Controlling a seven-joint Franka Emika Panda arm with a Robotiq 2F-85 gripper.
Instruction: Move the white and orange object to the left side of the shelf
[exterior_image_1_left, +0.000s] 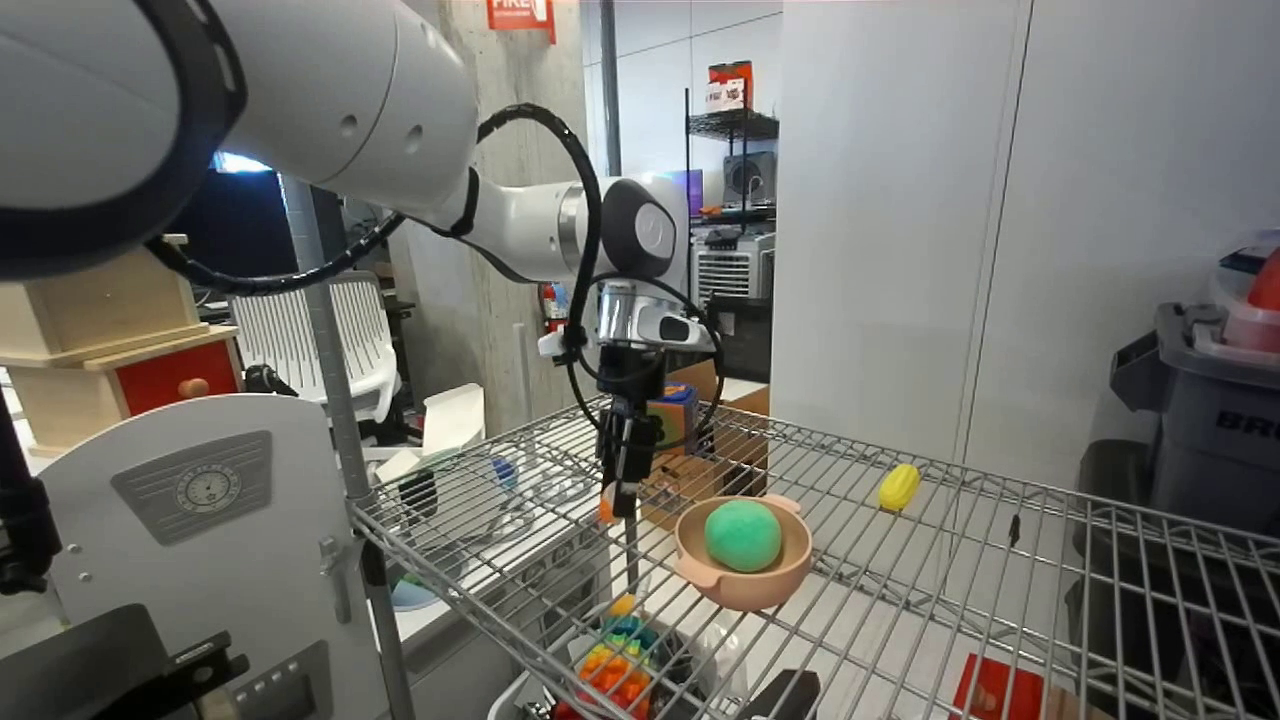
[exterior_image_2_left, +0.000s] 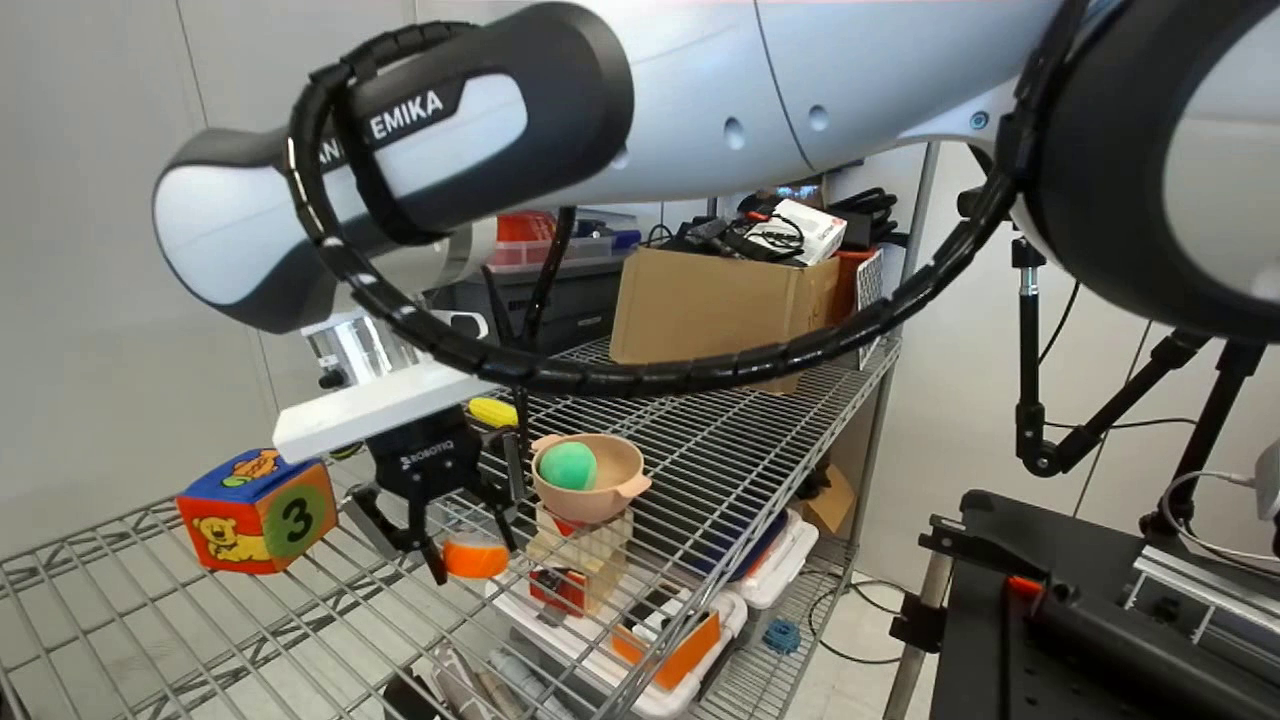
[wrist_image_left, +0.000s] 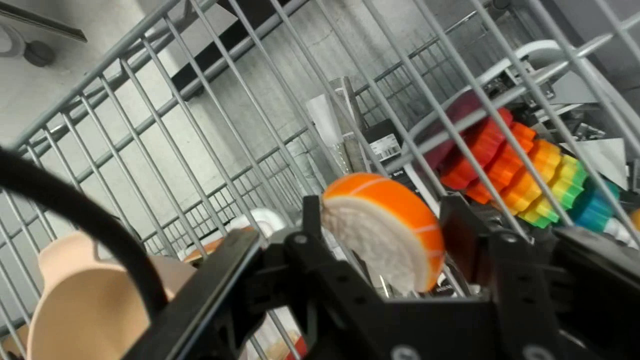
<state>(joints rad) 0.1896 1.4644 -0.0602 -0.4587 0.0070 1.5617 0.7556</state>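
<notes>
The white and orange object (wrist_image_left: 387, 225) is a small rounded piece, orange with white stripes and a bumpy white underside. It sits tilted between my two fingers, touching both, in the wrist view. My gripper (wrist_image_left: 382, 217) is shut on it. In both exterior views the gripper (exterior_image_1_left: 620, 505) points down over the shelf (exterior_image_1_left: 362, 512), and the orange shows at the fingertips (exterior_image_2_left: 475, 557). The object appears a little above the wires; the exact gap is hard to tell. The shelf is a silver wire grid; its rail also crosses the wrist view (wrist_image_left: 122, 50).
A tan-orange bowl (exterior_image_2_left: 590, 500) with a green ball (exterior_image_1_left: 742, 536) stands beside the gripper. A colourful toy block (exterior_image_2_left: 258, 510) is on the gripper's other side. A yellow item (exterior_image_1_left: 899, 487) lies farther along. A cardboard box (exterior_image_2_left: 700, 305) stands at the shelf's end.
</notes>
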